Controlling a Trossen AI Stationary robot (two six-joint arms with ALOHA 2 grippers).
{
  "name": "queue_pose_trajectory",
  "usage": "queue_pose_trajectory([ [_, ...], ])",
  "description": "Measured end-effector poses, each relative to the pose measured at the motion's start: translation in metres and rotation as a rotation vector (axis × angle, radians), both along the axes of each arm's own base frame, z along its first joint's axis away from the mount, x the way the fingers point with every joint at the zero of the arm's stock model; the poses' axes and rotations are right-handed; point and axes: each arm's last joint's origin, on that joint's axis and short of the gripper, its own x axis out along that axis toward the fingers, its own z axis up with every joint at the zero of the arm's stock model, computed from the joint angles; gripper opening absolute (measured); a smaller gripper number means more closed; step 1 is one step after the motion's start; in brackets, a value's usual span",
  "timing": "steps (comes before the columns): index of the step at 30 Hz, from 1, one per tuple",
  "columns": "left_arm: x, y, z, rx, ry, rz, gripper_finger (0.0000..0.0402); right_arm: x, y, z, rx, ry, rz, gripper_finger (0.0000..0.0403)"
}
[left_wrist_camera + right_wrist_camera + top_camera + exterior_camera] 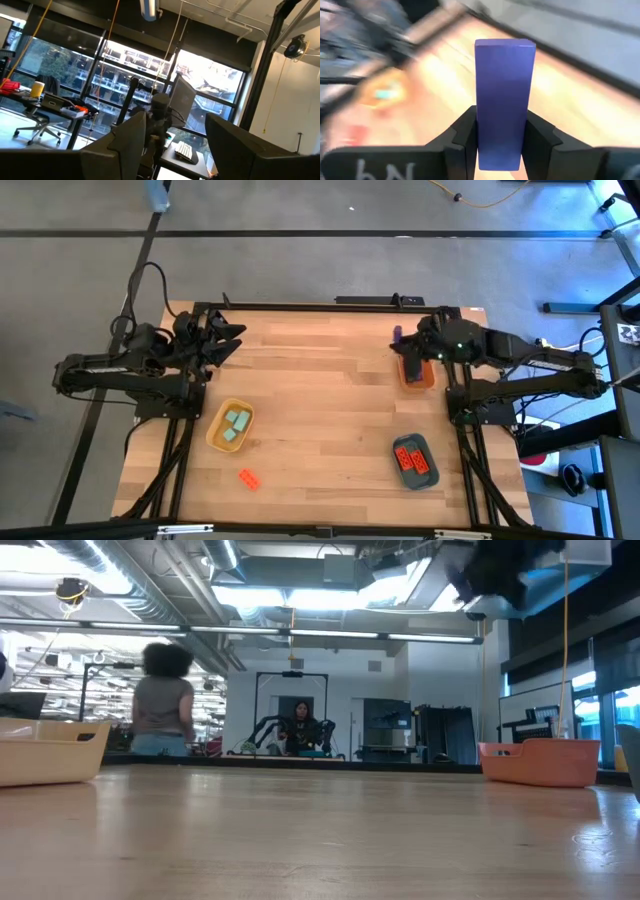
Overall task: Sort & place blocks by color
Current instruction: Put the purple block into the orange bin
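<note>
the right gripper (408, 352) hangs over the orange tray (418, 379), clenched on a purple block (504, 100); in the right wrist view the block stands on end between the two dark fingers (465, 137), most of it sticking out past them. in the high view a bit of purple (397, 335) shows just off the tray's far end, beside the gripper.

the left gripper (233, 340) waits at the far left corner of the table (320, 410), well apart from the orange tray and raised off the wood. its fingers (125, 145) are spread, nothing between them; its wrist camera looks out at the room's windows.

the yellow tray (229, 426) lies near the table's left side, across from the orange tray, and holds pale teal blocks (236, 423). the dark teal tray (415, 461) sits nearer the front edge on the orange tray's side, with red-orange blocks (410, 459) inside. one red-orange block (248, 477) lies loose on the wood just in front of the yellow tray, far from the orange tray.

in the low view a person (162, 700) stands in the room behind the table.
</note>
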Motion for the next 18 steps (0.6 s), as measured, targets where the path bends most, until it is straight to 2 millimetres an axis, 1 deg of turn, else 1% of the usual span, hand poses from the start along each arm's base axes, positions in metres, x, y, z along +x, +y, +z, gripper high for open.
queue_pose_trajectory([
  [2, 0.000, 0.000, 0.000, 0.000, 0.000, 0.000, 0.0197, -0.007, -0.004, -0.005, 0.065, 0.124, -0.085, 0.0108],
  [4, 0.000, 0.000, 0.000, 0.000, 0.000, 0.000, 0.0197, -0.013, -0.008, -0.015, 0.122, 0.250, -0.147, 0.0108],
  [6, 0.000, 0.000, 0.000, 0.000, 0.000, 0.000, 0.0197, -0.015, -0.012, -0.032, 0.188, 0.362, -0.185, 0.0108],
  [8, 0.000, 0.000, 0.000, 0.000, 0.000, 0.000, 0.0197, -0.016, -0.015, -0.054, 0.267, 0.450, -0.203, 0.0108],
  [11, 0.000, 0.000, 0.000, 0.000, 0.000, 0.000, 0.0197, -0.015, -0.018, -0.089, 0.386, 0.523, -0.221, 0.0108],
  [14, 0.000, 0.000, 0.000, 0.000, 0.000, 0.000, 0.0197, -0.017, -0.022, -0.124, 0.448, 0.585, -0.283, 0.0108],
  [16, 0.000, 0.000, 0.000, -0.001, 0.000, 0.003, 0.0197, -0.020, -0.026, -0.142, 0.487, 0.596, -0.338, 0.0108],
  [18, 0.000, 0.000, 0.000, -0.005, -0.001, 0.009, 0.0197, -0.023, -0.028, -0.156, 0.521, 0.601, -0.379, 0.0108],
])
